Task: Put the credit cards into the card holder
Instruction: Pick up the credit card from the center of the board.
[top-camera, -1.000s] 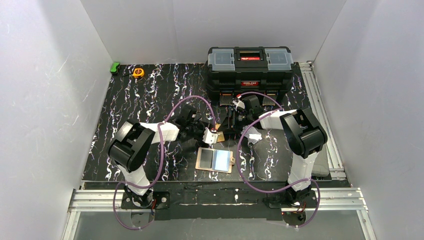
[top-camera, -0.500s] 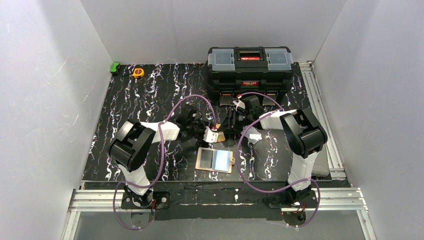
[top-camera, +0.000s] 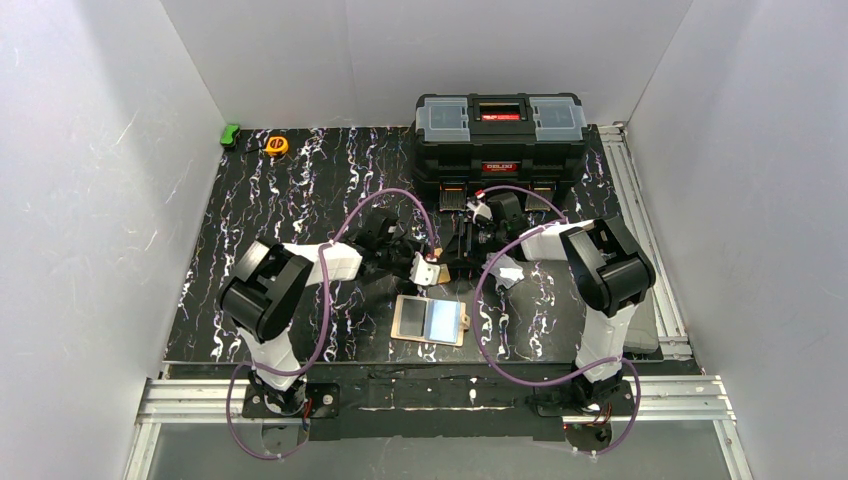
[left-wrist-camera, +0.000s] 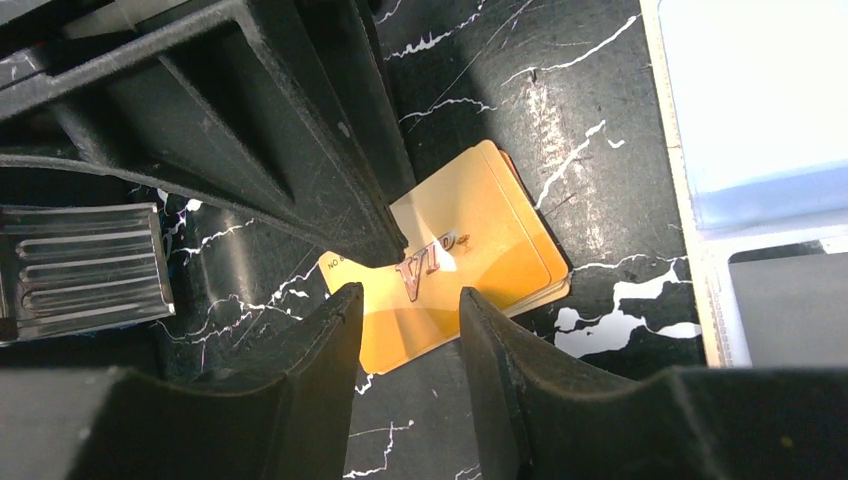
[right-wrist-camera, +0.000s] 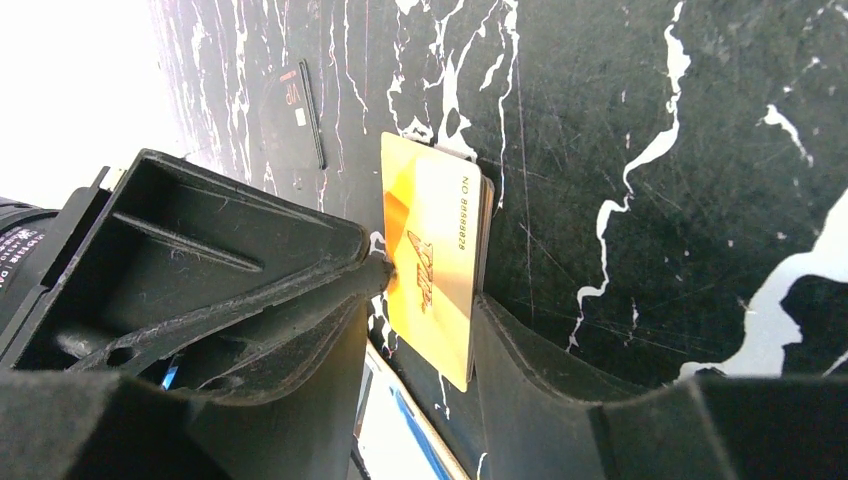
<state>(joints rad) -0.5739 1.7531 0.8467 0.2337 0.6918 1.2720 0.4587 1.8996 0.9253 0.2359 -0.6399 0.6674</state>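
An orange card (left-wrist-camera: 480, 230) marked VIP lies on the black marbled table, just beyond the open card holder (top-camera: 430, 320). A second edge shows beneath the orange card (right-wrist-camera: 430, 230). My left gripper (left-wrist-camera: 405, 300) is open, its tips straddling the card's near edge. My right gripper (right-wrist-camera: 425, 310) is also open astride the card, its right finger (right-wrist-camera: 500, 340) against the card's edge. The tips of both grippers meet by the lettering. A black card (right-wrist-camera: 290, 105) lies flat further off. In the top view the two grippers (top-camera: 425, 268) (top-camera: 462, 262) face each other over the orange card (top-camera: 441, 272).
A large black toolbox (top-camera: 500, 145) stands right behind the grippers. An orange tape measure (top-camera: 276, 145) and a green object (top-camera: 230, 134) sit at the far left corner. An aluminium rail (top-camera: 640, 200) runs along the table's right edge. The card holder's pale blue inside (left-wrist-camera: 760, 120) faces up.
The left wrist has crept slightly towards the right gripper, and the right jaws have narrowed a touch. The card holder has not moved.
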